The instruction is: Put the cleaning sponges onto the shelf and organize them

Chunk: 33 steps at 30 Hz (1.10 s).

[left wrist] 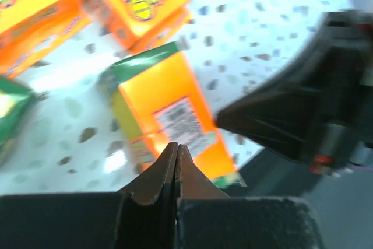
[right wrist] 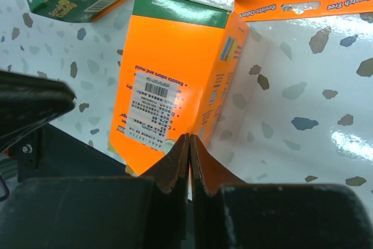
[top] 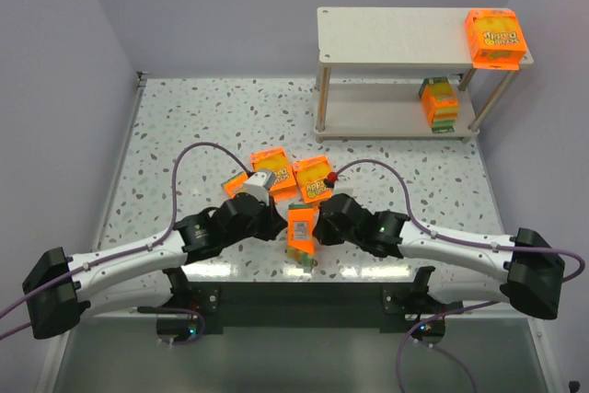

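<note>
The task is about one third done, as I judge it. Two of the cleaning sponges are on the shelf (top: 386, 23): the top-board pack (top: 496, 39) lies flat at the right end of the upper board and overhangs the edge a little, and the lower-board pack (top: 440, 103) stands on the lower board, also toward the right. The other four lie in a loose cluster on the table (top: 184, 117), near my arms and well apart from the shelf. The near pack (top: 302, 232) lies between my two pincers with its barcode side up. Two more packs (top: 313, 177) lie just behind it, and a fourth pack (top: 236, 185) is partly hidden behind my left arm.

My left pincer (left wrist: 176, 147) has its fingers pressed together and grips nothing. My right pincer (right wrist: 189, 138) is the same, closed and empty, just over the edge of the near pack.

So four packs are not yet placed, and the ones on the shelf look not very tidy.

The table is white with grey speckles and a bit glossy. Plain pale lilac walls (top: 230, 6) close it on three sides.
</note>
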Tool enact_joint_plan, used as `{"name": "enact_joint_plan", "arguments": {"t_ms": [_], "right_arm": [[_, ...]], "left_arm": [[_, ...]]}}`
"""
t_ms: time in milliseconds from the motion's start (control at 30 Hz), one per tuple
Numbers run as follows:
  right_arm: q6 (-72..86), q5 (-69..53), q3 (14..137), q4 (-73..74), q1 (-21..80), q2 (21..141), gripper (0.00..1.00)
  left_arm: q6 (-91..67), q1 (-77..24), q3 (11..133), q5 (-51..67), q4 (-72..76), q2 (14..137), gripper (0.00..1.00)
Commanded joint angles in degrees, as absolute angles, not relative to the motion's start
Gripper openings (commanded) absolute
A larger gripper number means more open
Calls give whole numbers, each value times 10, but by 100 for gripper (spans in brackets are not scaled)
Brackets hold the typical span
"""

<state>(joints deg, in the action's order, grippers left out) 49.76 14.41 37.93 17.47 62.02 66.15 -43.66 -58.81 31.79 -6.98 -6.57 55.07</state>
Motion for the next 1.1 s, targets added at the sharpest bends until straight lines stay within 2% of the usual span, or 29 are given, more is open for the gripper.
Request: {"name": "enact_joint_plan", "arguments": {"t_ms": [0, 133, 400, 600, 833, 1067], "right_arm": [[478, 135, 417, 140, 621, 653, 6], [475, 156, 426, 164, 621, 639, 3], [483, 123, 415, 137, 621, 693, 0], [500, 145, 406, 165, 620, 715, 0], [543, 186, 372, 220, 612, 689, 0], [586, 256, 352, 318, 602, 626, 0]], "left_arm": [[-422, -581, 334, -167, -146, 562, 0], [-417, -573, 313, -178, -124, 561, 0], [-382, -571, 310, -75, -17, 643, 0], [-364, -572, 332, -17, 24, 692, 0], [-372, -593, 359, 73, 110, 749, 0], [-367, -606, 428, 79, 123, 802, 0]]}}
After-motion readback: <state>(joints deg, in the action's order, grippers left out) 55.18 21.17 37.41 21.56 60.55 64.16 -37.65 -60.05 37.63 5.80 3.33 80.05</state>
